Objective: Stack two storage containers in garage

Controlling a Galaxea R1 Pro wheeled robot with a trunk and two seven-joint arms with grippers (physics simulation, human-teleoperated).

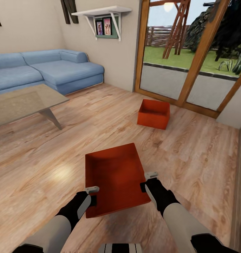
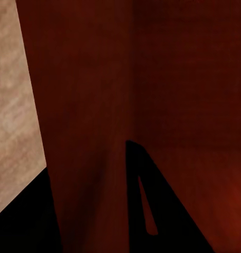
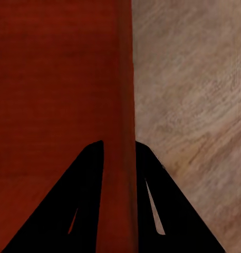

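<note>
Fingers (image 3: pixel 88 200) of the right gripper (image 3: pixel 119 197) straddle 1 side wall of a storage container (image 1: pixel 113 172), 1 finger inside the bin and 1 outside, pinching the thin orange-red wall between them. On the opposite side, the left gripper (image 2: pixel 88 205) clamps the other wall the same way, its dark fingers (image 2: pixel 152 211) pressed against the red surface (1 finger sits inside the bin, the other outside, with pale wood floor beyond it). Seen from the head camera, both black-gloved grippers, left (image 1: pixel 93 195) and right (image 1: pixel 148 180), hold this container by its 2 side walls, slightly tilted, above the light wood plank floor (image 1: pixel 46 165) of the living room.

A second storage container (image 1: pixel 154 113), alike in colour and shape, rests upright on the planks farther ahead, near the wood-framed glass doors (image 1: pixel 190 52) and well apart from the held bin. A glass-topped coffee table (image 1: pixel 25 102) stands to the left, with a blue sofa (image 1: pixel 46 70) behind it against the wall. A white wall shelf (image 1: pixel 103 15) carries 2 small picture frames. Grass and a wooden fence show through the doors.
</note>
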